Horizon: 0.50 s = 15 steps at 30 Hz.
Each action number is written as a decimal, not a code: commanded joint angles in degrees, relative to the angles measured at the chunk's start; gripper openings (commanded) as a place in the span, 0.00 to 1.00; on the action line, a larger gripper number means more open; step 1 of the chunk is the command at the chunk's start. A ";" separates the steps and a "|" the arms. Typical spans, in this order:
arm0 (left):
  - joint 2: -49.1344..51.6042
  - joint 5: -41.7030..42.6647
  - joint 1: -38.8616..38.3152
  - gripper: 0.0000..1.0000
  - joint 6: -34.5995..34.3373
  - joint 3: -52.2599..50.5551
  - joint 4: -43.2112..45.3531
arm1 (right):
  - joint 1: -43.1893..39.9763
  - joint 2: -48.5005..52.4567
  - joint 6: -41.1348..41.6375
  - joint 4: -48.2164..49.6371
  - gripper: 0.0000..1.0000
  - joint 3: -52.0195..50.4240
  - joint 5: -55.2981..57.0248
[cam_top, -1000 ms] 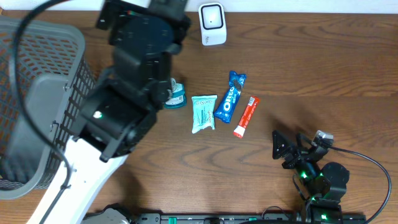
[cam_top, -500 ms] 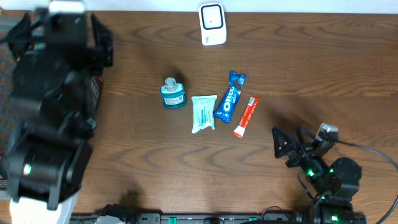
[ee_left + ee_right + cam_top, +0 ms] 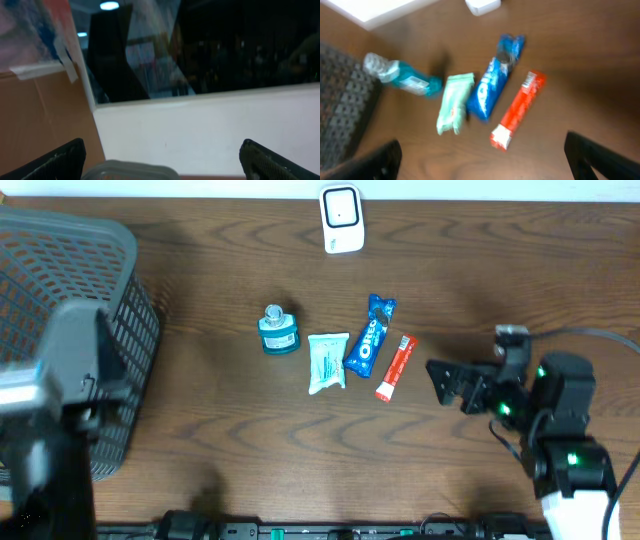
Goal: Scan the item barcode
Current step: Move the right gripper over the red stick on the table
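Four goods lie in a loose row on the brown wooden worktop (image 3: 520, 270) just ahead of the right pincer (image 3: 445, 383), which is spread wide on nothing. Nearest its tips is one red stick packet (image 3: 396, 367) with a white end, then one glossy blue biscuit pack (image 3: 369, 338) with white lettering, one mint-green flat sachet (image 3: 327, 362) and one teal bottle (image 3: 278, 332). One white box-shaped scanner (image 3: 342, 218) stands farther ahead and one grey mesh basket (image 3: 130, 330) beyond the bottle, while the left pincer (image 3: 162, 162), also spread and empty, faces a white wall (image 3: 200, 125).

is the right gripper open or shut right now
Open. The right gripper has its fingers far apart at the wrist view's lower corners, gripping nothing.
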 commanded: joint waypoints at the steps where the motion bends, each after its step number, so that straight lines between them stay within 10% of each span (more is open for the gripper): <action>1: -0.70 -4.90 0.42 0.98 -1.70 0.17 -1.60 | 6.47 6.84 -3.02 -2.93 0.99 7.76 2.36; 8: -4.52 -1.84 7.85 0.98 -8.59 -1.36 -2.36 | 11.58 14.08 -2.36 -3.74 0.99 8.90 -1.88; 10: -7.65 5.81 12.31 0.98 -9.49 -3.93 -4.09 | 11.67 16.96 1.38 -1.27 0.78 8.85 0.81; 15: -11.96 11.32 17.70 0.98 -10.88 -8.85 -4.24 | 11.91 23.52 10.10 -1.16 0.72 8.94 10.84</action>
